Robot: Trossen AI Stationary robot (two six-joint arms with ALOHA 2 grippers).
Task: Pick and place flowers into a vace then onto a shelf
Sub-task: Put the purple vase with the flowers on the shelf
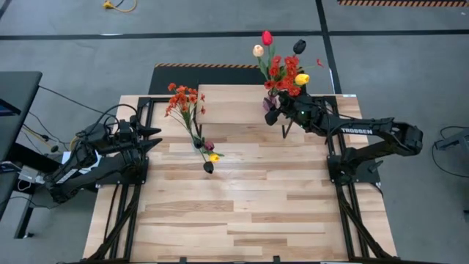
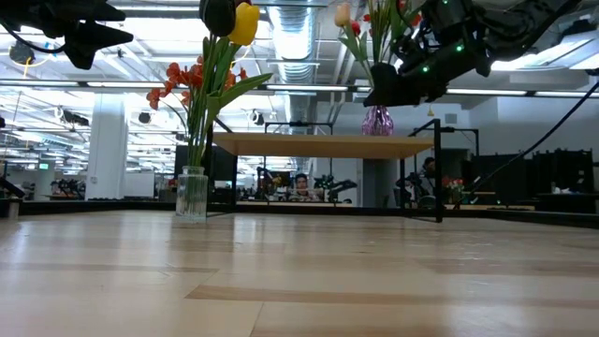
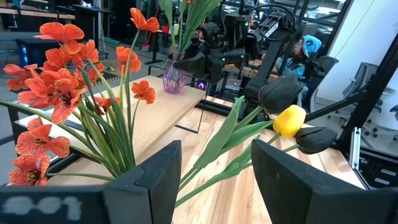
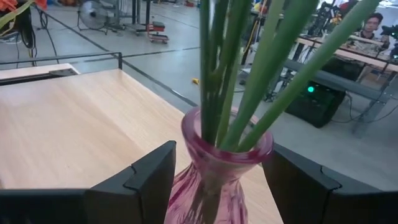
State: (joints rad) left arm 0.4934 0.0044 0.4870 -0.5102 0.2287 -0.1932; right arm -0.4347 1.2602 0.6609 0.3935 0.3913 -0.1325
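A pink glass vase (image 4: 211, 155) with red, cream, yellow and dark flowers (image 1: 282, 70) stands upright on its base at the right end of the shelf (image 1: 234, 103). My right gripper (image 4: 217, 186) is open, level, with one finger on each side of the vase's body just below the neck. A clear glass vase (image 2: 191, 195) stands on the table in front of the shelf's left end, holding orange blossoms (image 3: 62, 93) and yellow and dark tulips (image 3: 289, 118). My left gripper (image 3: 214, 186) hangs open above the table's left side, holding nothing. My right gripper comes level from the table's right side and stands around the pink vase's body (image 4: 186, 193) below the neck. A gap shows beside one finger. Whether the other finger (image 4: 155, 180) touches the glass, I cannot tell. The vase stands upright on the shelf (image 2: 323, 145).
The shelf's thin black legs (image 2: 438, 178) stand on the slatted tabletop (image 1: 242, 198). Black frame rails (image 1: 344, 213) run along both table sides. The near half of the tabletop holds nothing. A person (image 4: 373, 25) sits in the room beyond.
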